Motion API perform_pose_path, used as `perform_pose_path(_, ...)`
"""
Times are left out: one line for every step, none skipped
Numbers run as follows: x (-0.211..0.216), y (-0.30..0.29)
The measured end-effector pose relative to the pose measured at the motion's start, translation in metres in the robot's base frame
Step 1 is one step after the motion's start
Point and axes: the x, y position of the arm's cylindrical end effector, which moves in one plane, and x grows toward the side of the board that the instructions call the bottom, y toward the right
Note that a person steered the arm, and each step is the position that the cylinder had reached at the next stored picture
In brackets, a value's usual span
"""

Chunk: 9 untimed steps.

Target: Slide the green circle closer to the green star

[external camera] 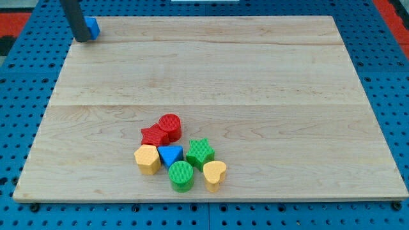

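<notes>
The green circle (pixel 181 176) lies nearest, between the yellow heart (pixel 215 175) and yellow hexagon (pixel 147 159), touching the blue triangle (pixel 170 154), just below-left of the green star (pixel 200 152). Red star (pixel 152 135) and red cylinder (pixel 170 126) sit behind. My tip (pixel 82 38), no hand, rests far off at the worktop (pixel 255 76) top-left corner against a blue block (pixel 94 27).

Only one straight rod (pixel 75 19) visible, dark grey to almost black, round in section like a smooth cylinder. Plain matte finish, with a faint lighter sheen along one side. No cables, screws, markings or labels to make out on it. Upper part cut off by the view's top edge. Lower end, my tip (pixel 82 39), blunt and of the same dark colour.
</notes>
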Motion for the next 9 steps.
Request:
perform_pose_path(-0.007,-0.031)
perform_pose_path(-0.046,-0.003)
perform_pose_path(-0.047,0.058)
perform_pose_path(-0.041,0.001)
perform_pose_path(0.022,-0.013)
perform_pose_path(0.120,0.015)
perform_pose_path(0.222,0.055)
perform_pose_path(0.309,0.095)
perform_pose_path(0.353,0.159)
